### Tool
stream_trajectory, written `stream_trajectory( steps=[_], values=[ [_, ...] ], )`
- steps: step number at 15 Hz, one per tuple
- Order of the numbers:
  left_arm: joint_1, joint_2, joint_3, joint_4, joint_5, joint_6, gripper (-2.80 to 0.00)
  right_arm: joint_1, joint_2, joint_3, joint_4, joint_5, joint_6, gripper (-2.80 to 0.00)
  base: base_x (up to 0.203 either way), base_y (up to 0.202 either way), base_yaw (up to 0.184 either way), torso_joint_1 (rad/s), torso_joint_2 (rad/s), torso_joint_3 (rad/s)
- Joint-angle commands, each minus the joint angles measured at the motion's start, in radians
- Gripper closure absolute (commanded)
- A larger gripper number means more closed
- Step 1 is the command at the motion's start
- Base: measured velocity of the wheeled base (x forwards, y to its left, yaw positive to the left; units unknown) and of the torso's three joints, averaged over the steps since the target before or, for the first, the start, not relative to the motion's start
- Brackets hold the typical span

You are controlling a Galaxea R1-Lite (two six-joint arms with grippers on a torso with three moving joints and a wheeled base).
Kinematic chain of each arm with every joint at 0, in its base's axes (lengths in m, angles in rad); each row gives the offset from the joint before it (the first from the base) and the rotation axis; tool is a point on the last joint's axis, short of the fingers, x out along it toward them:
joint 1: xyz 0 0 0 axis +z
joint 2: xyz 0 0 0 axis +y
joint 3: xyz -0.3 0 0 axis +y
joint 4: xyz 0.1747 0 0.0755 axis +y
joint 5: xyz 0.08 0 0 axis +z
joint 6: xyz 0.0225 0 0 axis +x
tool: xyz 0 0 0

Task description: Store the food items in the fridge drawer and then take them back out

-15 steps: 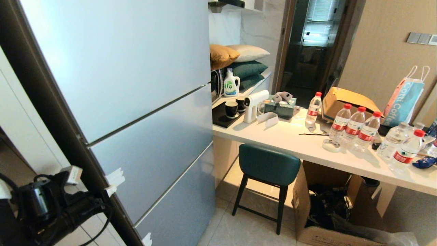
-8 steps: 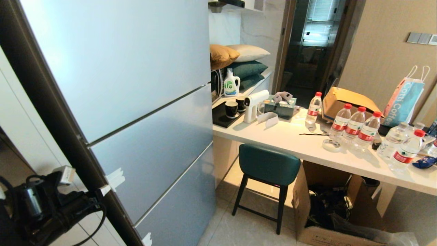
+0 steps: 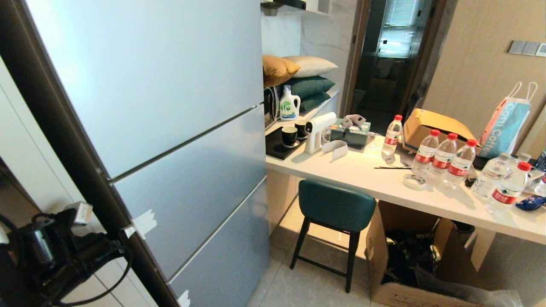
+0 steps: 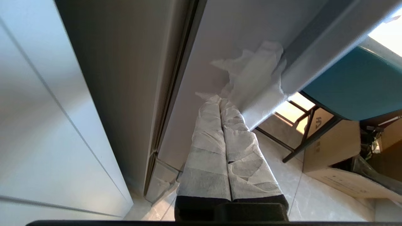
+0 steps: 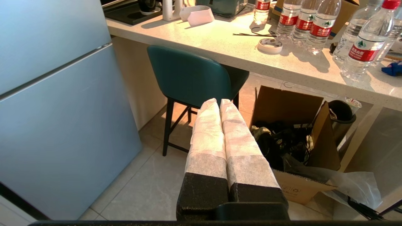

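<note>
The food items and the fridge drawer are out of view; the grey fridge (image 3: 192,183) stands with all its panels closed. My left gripper (image 3: 127,233) is low at the fridge's left side edge. Its paper-wrapped fingers (image 4: 204,138) are pressed together with nothing between them. The left gripper's tips (image 4: 220,101) sit against the side of the middle panel, right by a crumpled white tape patch (image 4: 254,72). I cannot tell whether they press on it. My right gripper (image 5: 219,102) hangs shut and empty over the floor, pointing toward the stool.
A teal stool (image 3: 335,204) stands under the white counter (image 3: 375,175), which carries several water bottles (image 3: 443,157), cups and a spray gun. An open cardboard box (image 3: 409,264) sits on the floor under the counter. White cabinet fronts (image 4: 37,125) close in on the fridge's left.
My left gripper has edged slightly back to the left along the fridge's side edge. Nothing else has moved.
</note>
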Motion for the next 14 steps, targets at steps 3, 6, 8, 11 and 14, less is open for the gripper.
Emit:
stream_trajectory(
  steps=[3,6,8,11,14],
  values=[
    [-0.03,0.01,-0.009,-0.008,-0.002,-0.002,0.0,0.0,0.001,-0.001,0.0,0.0,0.0,0.0,0.0,0.0,0.0,0.0,0.0,0.0],
    [-0.069,0.009,-0.004,-0.008,-0.005,-0.013,0.0,0.0,0.002,-0.001,0.0,0.0,0.0,0.0,0.0,0.0,0.0,0.0,0.0,0.0],
    [-0.113,0.005,-0.007,-0.008,-0.007,-0.052,0.0,0.0,0.002,0.001,0.0,0.0,0.0,0.0,0.0,0.0,0.0,0.0,0.0,0.0],
    [-0.157,0.001,-0.007,-0.008,-0.016,-0.065,0.0,0.0,0.002,0.0,0.0,0.0,0.0,0.0,0.0,0.0,0.0,0.0,0.0,0.0],
    [-0.165,-0.005,0.012,-0.008,-0.047,-0.069,0.0,0.0,0.002,-0.001,0.0,0.0,0.0,0.0,0.0,0.0,0.0,0.0,0.0,0.0]
  ],
)
